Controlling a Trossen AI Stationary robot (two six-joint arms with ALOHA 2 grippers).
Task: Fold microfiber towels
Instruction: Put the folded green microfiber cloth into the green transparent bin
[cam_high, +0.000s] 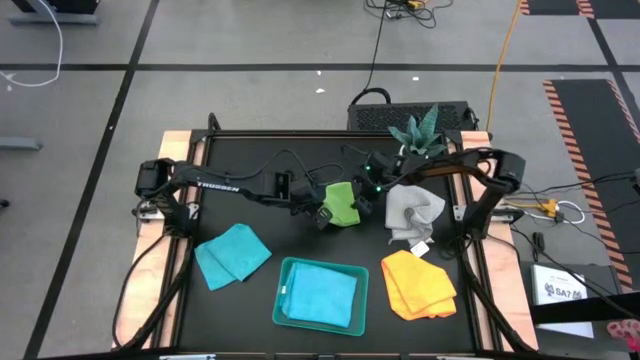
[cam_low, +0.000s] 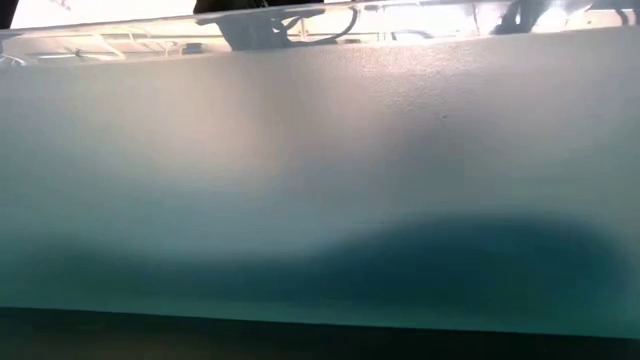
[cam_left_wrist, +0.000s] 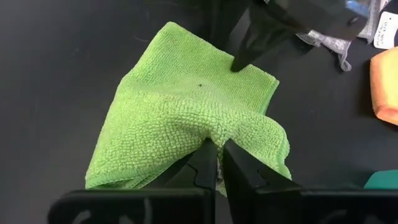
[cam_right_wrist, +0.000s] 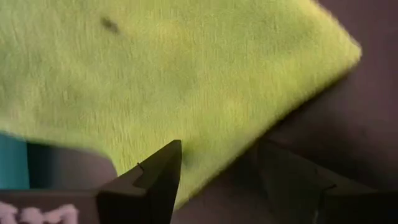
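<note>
Two dark jointed arms, white TROSSEN lettering on the left, black cables, tapered black fingers

Even overhead light; low view a blurred teal haze, glare above.

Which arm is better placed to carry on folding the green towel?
Left, probably. The left gripper is shut on the lime green towel, while the right gripper stands open over its edge, holding nothing.

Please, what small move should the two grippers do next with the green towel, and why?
Probably the right gripper should close on the towel's edge. It is open just above the lime green towel, holding nothing, while the left gripper is shut on a bunched edge of it. The towel already looks doubled over, so the two grippers could then finish the fold together.
</note>
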